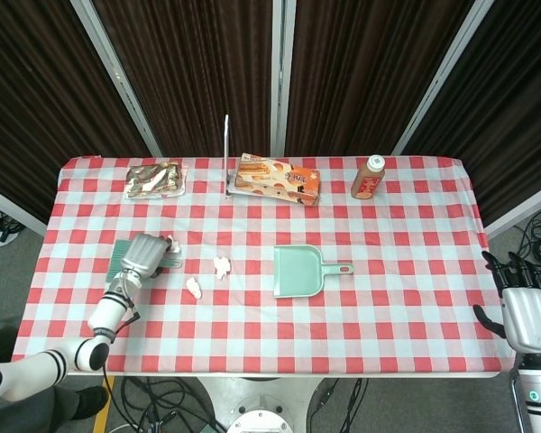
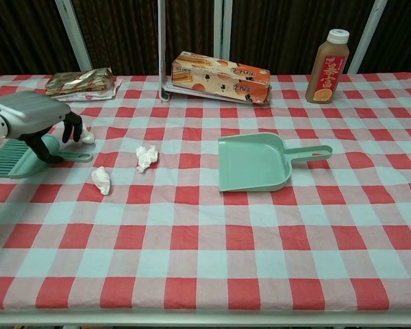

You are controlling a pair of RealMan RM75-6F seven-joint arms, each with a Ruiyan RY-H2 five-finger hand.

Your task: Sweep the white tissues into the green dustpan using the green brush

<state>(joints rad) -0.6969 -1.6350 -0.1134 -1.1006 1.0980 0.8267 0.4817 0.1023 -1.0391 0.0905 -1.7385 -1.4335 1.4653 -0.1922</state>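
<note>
Checked worktop (image 2: 212, 274), my two robot hands, sweeping set.

Far left: my left robot hand (image 2: 34, 116) lies over the brush (image 2: 17, 156), fingers (image 2: 72, 127) curled down around its handle; whether they grip it I cannot tell. One tissue (image 2: 87, 137) just beside those fingers; a second tissue (image 2: 101, 180) nearer the front edge; a third tissue (image 2: 146, 157) further right. Snack bag (image 2: 80, 83) at the back left. Centre: dustpan (image 2: 253, 162) flat on the cloth, handle pointing right, well apart from the tissues. Back: biscuit box (image 2: 220, 77), bottle (image 2: 327, 57). Far right, off the worktop: my right robot hand (image 1: 527, 311), fingers spread, holding nothing.
</note>
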